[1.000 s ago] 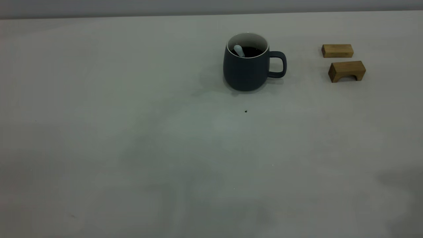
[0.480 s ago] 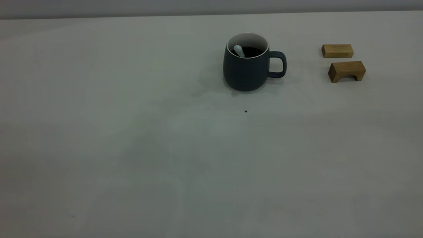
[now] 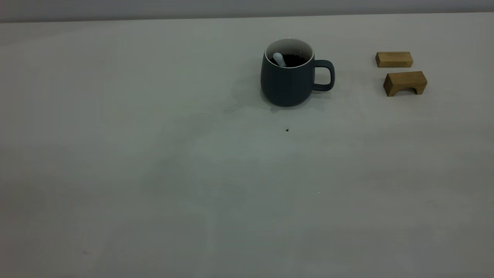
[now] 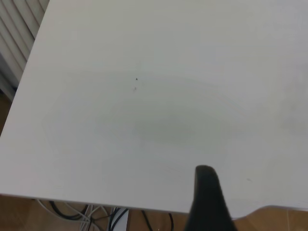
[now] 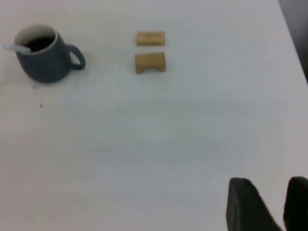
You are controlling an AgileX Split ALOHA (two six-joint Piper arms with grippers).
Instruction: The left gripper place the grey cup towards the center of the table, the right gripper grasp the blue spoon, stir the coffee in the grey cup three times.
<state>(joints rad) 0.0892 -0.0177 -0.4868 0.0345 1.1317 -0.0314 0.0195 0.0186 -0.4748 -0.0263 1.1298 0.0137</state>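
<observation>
We see matte rounded cup (image 3: pixel 287 81) upright on pale counter (image 3: pixel 154 173), toward 12 o'clock, loop handle pointing 3 o'clock. Spoon (image 3: pixel 279 59) leans inside, bowl sunk in dark coffee (image 3: pixel 295 60). Two tan wooden blocks (image 3: pixel 401 73) at cup's 3 o'clock, apart. Shadow at 5 o'clock corner gone since a second ago. Right fingers (image 5: pixel 243 204) slightly parted, empty. Left fingers (image 4: pixel 208 202): cannot tell whether open or closed; empty.

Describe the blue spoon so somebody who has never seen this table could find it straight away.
On the off-white table, find the grey cup, the only mug, standing left of two wooden blocks in the exterior view. The blue spoon stands inside it, in the coffee, leaning on the rim opposite the handle. Its pale blue handle is the only light, slim thing there.
</observation>
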